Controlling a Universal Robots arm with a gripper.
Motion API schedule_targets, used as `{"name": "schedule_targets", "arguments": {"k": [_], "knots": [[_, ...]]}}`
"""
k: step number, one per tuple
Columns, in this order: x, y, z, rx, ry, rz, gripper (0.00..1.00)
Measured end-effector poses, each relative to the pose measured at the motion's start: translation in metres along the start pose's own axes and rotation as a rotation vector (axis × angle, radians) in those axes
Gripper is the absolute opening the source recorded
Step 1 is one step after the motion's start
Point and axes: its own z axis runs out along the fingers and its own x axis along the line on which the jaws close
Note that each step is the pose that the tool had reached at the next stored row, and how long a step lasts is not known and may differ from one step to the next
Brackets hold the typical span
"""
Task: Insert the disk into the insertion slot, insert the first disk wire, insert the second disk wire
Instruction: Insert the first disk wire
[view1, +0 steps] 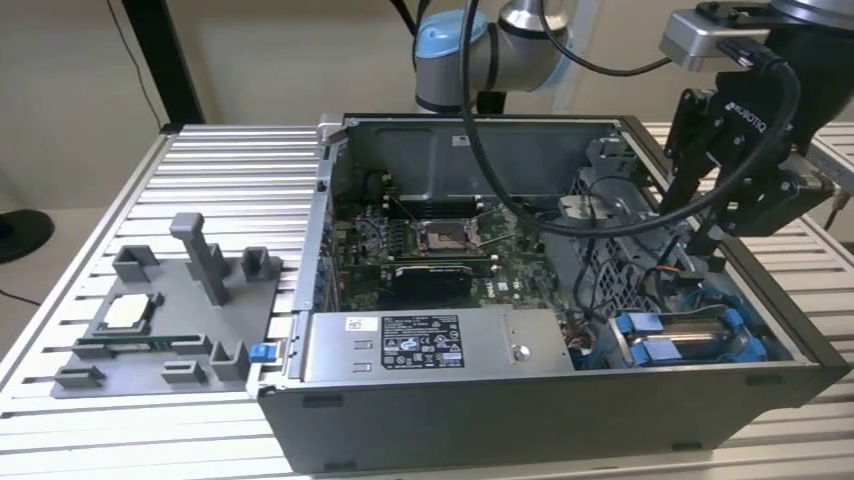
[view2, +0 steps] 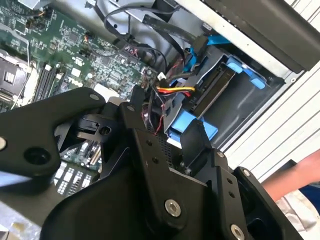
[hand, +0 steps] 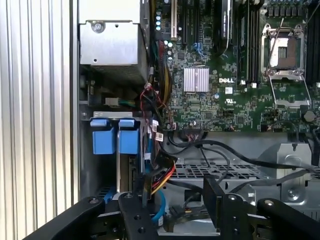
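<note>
The disk, silver-grey in a bright blue frame, lies in the insertion slot at the case's front corner on the exterior view's right. Both wrist views show its blue tabs and its edge. My gripper hangs just above the disk's inner end, fingers apart, so it is open. A yellow, red and black wire bundle with a black plug runs down beside one finger toward the disk's end. The same wires pass between the fingers. I cannot tell whether the plug is seated.
The open case holds a green motherboard, a grey power-supply box and a perforated metal cage. A grey fixture plate sits on the slatted table at the exterior view's left. A person's hand is beside the case.
</note>
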Motion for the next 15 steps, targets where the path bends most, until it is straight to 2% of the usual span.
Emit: {"name": "schedule_targets", "arguments": {"k": [9,15], "knots": [[0.0140,-0.0050,0.0039,-0.0007,-0.0004,0.000,1.00],[0.0204,-0.0068,0.0054,-0.0008,-0.0004,0.000,1.00]]}}
